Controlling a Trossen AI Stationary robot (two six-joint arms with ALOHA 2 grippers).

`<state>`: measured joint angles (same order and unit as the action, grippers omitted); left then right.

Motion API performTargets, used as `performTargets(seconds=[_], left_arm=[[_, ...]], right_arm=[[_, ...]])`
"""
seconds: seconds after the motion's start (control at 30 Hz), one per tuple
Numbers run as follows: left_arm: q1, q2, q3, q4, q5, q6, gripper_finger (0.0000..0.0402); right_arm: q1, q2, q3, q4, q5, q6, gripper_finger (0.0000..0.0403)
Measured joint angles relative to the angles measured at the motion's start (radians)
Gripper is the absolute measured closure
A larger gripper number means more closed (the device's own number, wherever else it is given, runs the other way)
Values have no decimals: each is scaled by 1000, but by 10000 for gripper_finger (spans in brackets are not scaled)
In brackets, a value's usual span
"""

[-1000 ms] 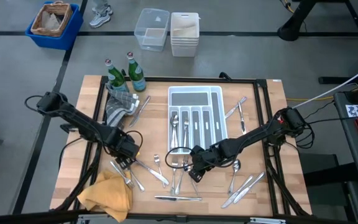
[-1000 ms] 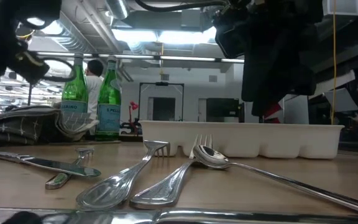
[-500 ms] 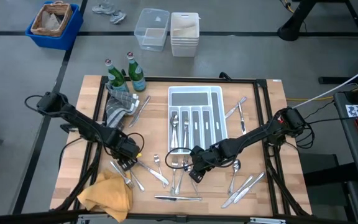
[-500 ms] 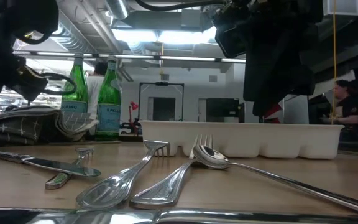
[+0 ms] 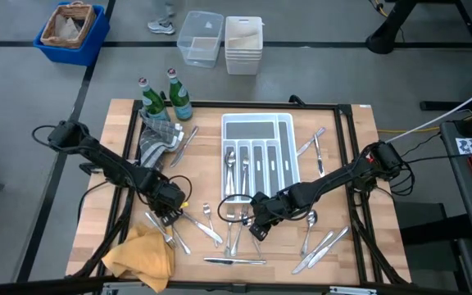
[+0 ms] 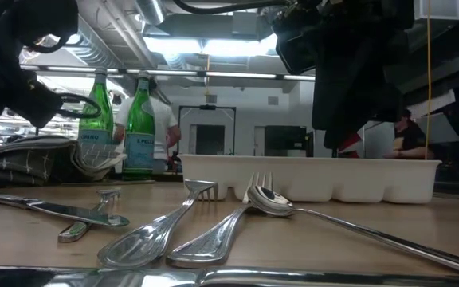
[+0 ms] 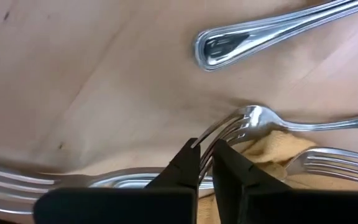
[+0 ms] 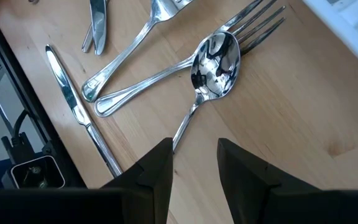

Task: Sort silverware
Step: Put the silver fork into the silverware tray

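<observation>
Silverware lies scattered on the wooden table [image 5: 97, 188] around a white tray [image 5: 256, 124] that holds several pieces. My left gripper [image 5: 168, 216] is down among forks beside the yellow cloth [image 5: 142, 254], shut on a fork [image 7: 253, 119]. A knife [image 7: 229, 45] lies just beyond it. My right gripper [image 5: 256, 229] hovers open near the tray's near end. One of its fingers [image 8: 157, 165] hovers over a spoon's handle [image 8: 182, 134] without touching it. That spoon's bowl [image 8: 215, 56] rests on a fork's tines. My left gripper pinches the fork's tines [image 7: 219, 132] between its two fingers, at their tips. The fingers come from above, pointing down. The fork lies low, its head against the yellow cloth's edge [image 7: 267, 146] and its handle [image 7: 347, 121] stretched out along the table.
Two green bottles [image 5: 164, 98] and a grey cloth [image 5: 158, 141] stand at the far left. More forks, spoons and knives lie near the front edge [image 5: 234, 260] and at the right [image 5: 322, 242]. A blue bin [image 5: 70, 31] and clear containers [image 5: 220, 39] sit beyond the table.
My left gripper has sunk slightly toward the forks beside the yellow cloth. The silverware lies where it was.
</observation>
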<state>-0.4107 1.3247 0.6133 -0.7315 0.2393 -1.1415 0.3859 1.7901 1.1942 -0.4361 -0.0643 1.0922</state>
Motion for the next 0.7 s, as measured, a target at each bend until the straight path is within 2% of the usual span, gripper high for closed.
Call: performTargets(seconds=[0.2,0.43,0.7], left_arm=[[0,-15,56,-20,-7,26,397],[12,-132,122,-52,-29,20,400],[92,-230,167,19,-110,58,400]], right_arm=[[0,0,0,-1,-10,0,276],[-1,-27,0,-17,-25,-1,276],[-23,-106,0,-18,-7,-73,276]])
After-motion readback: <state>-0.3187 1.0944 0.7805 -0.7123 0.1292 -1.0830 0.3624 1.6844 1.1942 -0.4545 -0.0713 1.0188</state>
